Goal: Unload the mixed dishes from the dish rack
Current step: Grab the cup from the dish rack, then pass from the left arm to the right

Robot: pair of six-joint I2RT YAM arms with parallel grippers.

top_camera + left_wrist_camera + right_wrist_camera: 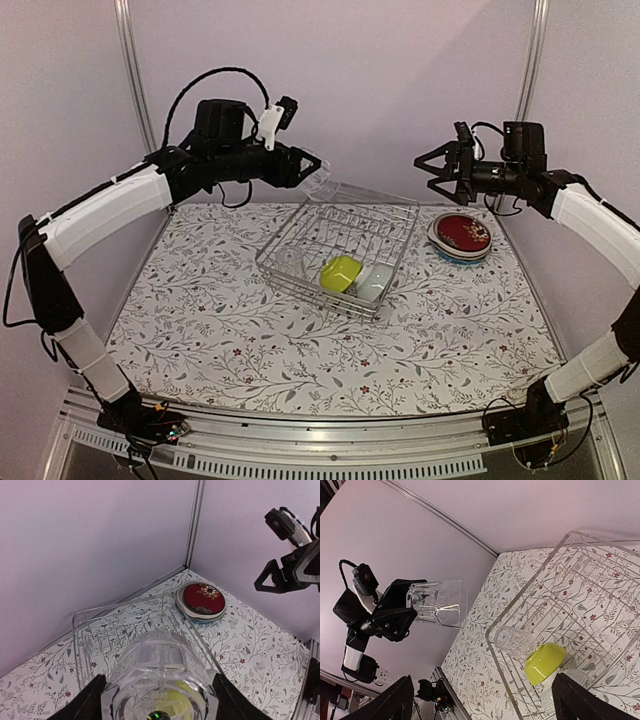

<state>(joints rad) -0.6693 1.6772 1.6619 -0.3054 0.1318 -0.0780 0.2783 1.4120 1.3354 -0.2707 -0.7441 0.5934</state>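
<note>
My left gripper [308,166] is shut on a clear glass [327,181] and holds it in the air above the far left corner of the dish rack [300,225]. In the left wrist view the glass [159,665] fills the gap between my fingers [85,702]. A second clear glass [290,262], a yellow-green bowl [340,272] and a pale bowl [372,284] lie in the rack. A stack of plates, dark red on top [463,233], sits right of the rack. My right gripper [432,165] is open and empty, high above the table near the plates.
The rack stands mid-table on a floral cloth [220,330]. Walls and two metal posts [130,60] close off the back. The right wrist view shows the left gripper with its glass [440,602], the rack's glass [512,640] and the yellow-green bowl [545,662].
</note>
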